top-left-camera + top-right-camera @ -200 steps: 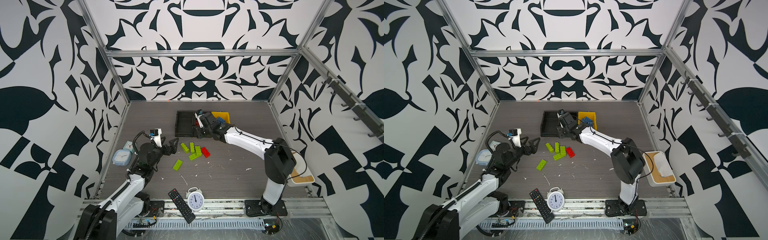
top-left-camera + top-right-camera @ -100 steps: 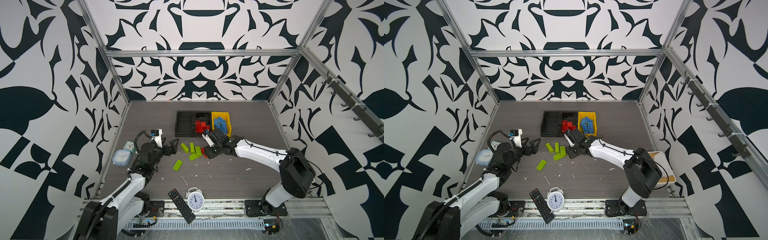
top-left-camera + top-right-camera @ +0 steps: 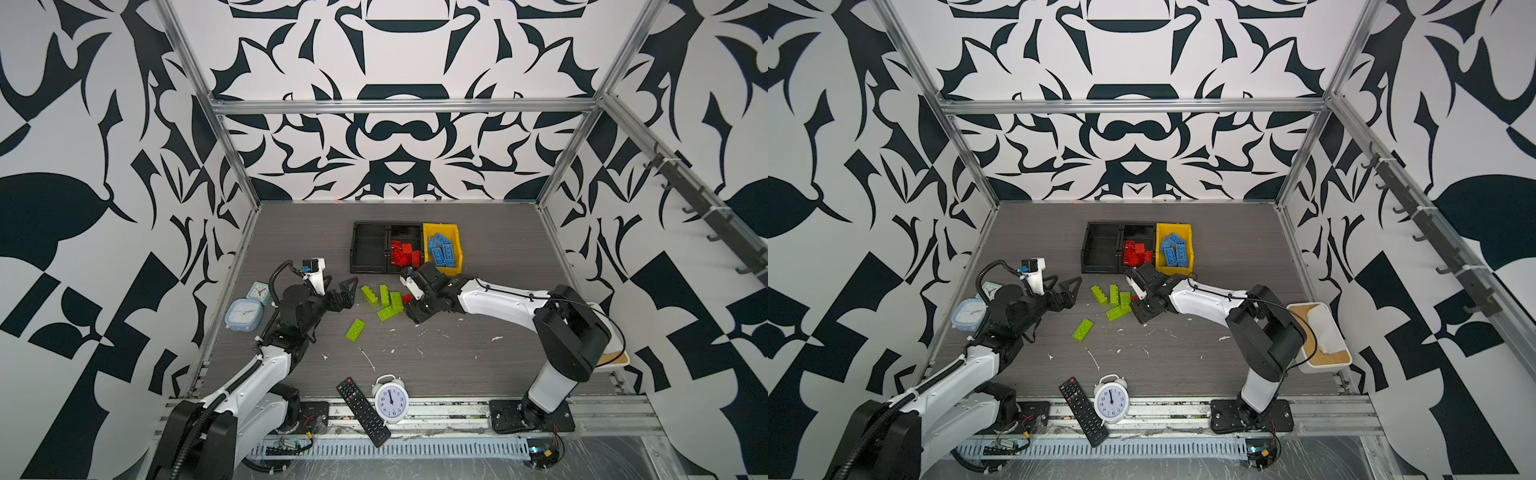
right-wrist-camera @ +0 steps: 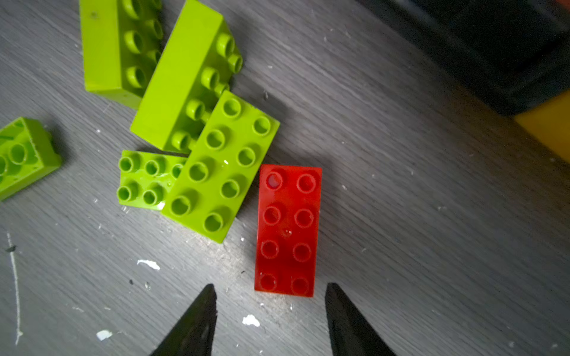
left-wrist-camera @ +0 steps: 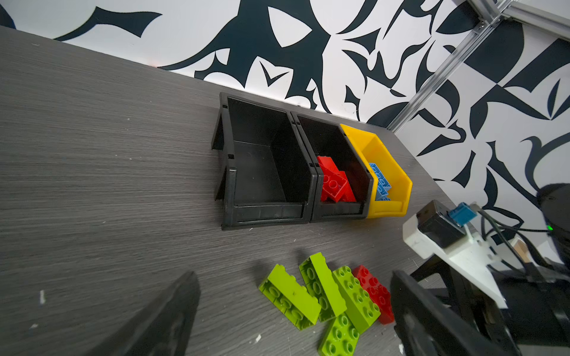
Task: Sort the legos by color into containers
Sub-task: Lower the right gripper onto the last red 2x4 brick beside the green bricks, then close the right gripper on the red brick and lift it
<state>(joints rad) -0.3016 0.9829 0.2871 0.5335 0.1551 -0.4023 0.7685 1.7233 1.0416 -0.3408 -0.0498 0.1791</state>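
Red lego (image 4: 287,231): flat on the worktop (image 3: 478,365), studs up, in front of the bins and just beside the green heap.
Right gripper (image 4: 270,286): down at that brick's near end, jaws parted, one tip to each side with worktop showing in both gaps; nothing pinched.
Green legos (image 3: 384,299): four bunched together left of the red one, two tipped on their sides, one studs-up piece overlapping another.
Lone green lego (image 3: 355,330): apart from the heap, nearer the front edge.
Middle black bin (image 3: 405,231): touching both neighbours in the row, holds a pile of red legos (image 3: 402,255).
Yellow bin (image 3: 441,227): right end of the row, holds blue legos (image 3: 442,251).
Left black bin (image 3: 370,249): left end of the row, bare floor showing.
Left gripper (image 3: 348,293): spread wide, holding nothing, just left of the green heap, fingers pointing toward it.
White scraps (image 3: 368,359): scattered on the worktop in front of the bricks.
Alarm clock (image 3: 390,401) and remote (image 3: 363,411): just beside each other at the front edge.
White tub (image 3: 1320,336): at the right edge, behind the right arm.
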